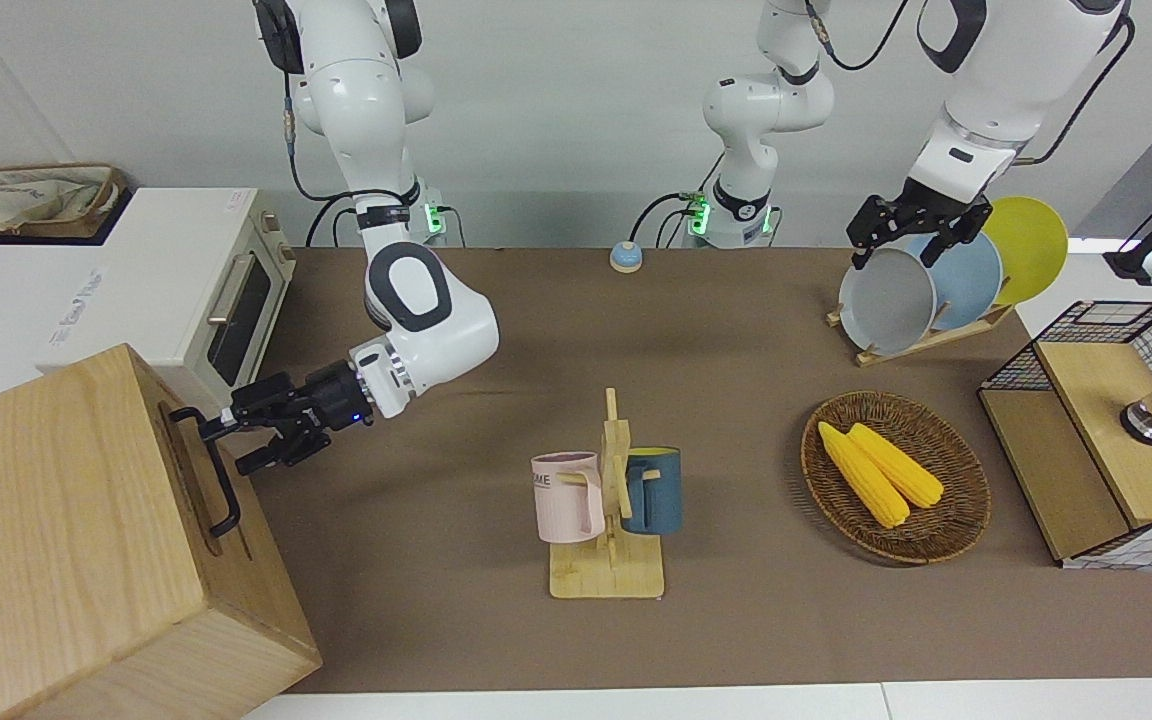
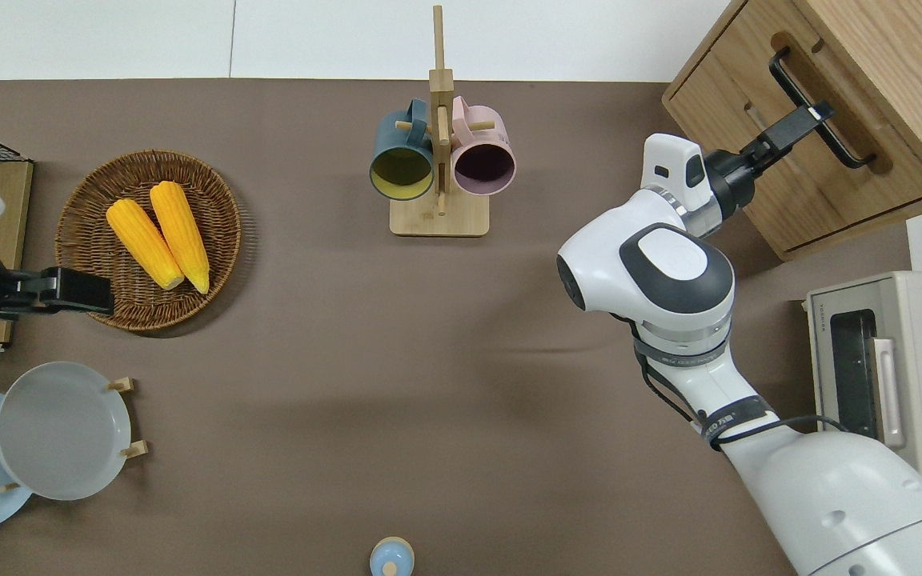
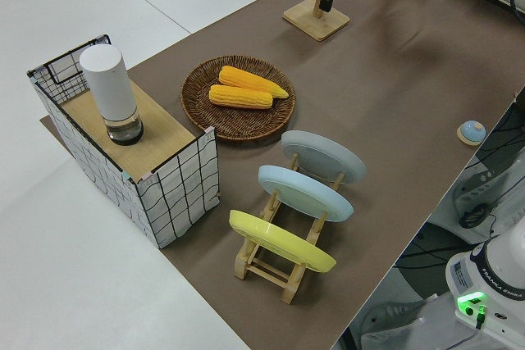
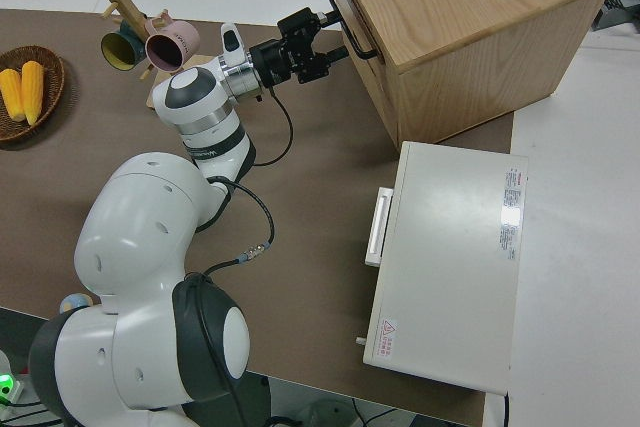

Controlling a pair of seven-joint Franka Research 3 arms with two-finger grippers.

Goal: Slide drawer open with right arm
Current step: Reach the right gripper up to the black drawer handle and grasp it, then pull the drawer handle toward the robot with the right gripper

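I see the drawer as a wide, shallow pale-wood front in the big wooden cabinet at the right arm's end of the table, and it looks flush with the cabinet face, not pulled out. Its black bar handle has my right gripper at it, fingers on either side of the bar.

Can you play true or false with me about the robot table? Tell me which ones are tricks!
1. The right pincer is at the drawer handle. True.
2. The basket holds bananas. False: it holds two corn cobs.
3. Two mugs hang on the wooden stand. True.
4. The drawer is pulled far out. False: its front sits about flush with the cabinet.
5. The plate rack holds three plates. True.
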